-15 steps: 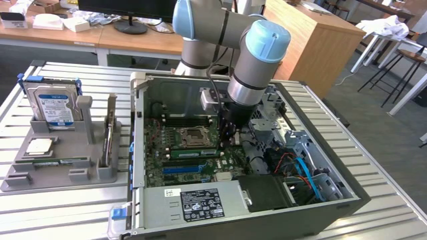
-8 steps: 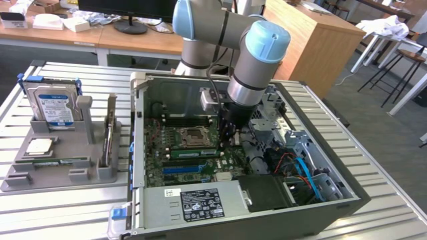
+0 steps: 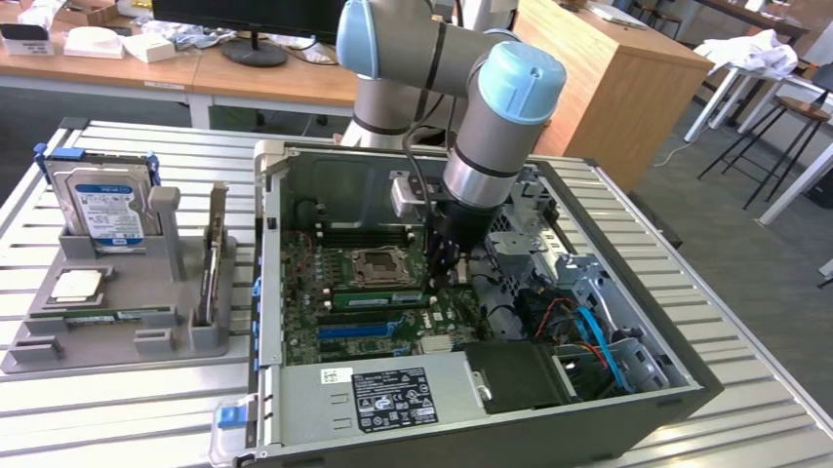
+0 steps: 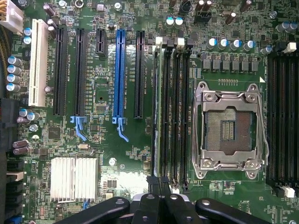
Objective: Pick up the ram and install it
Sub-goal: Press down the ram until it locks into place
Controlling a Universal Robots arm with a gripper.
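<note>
Wooden desks [image 3: 260,73], grey floor [image 3: 742,244], stools [image 3: 794,127].

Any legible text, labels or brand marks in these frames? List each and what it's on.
None can be read.
Hard drive label: print too small.
Power supply label: symbols and lines, blurred.
Motherboard silkscreen beside the slots: too small.
White boxes on the far desk: no readable marks.

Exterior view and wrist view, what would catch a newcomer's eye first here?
The open computer case on the slatted table, with the robot arm reaching down into it. Its end effector is shut just above the memory slots beside the empty processor socket. A hard drive stands in a grey holder at the exterior view's left.
</note>
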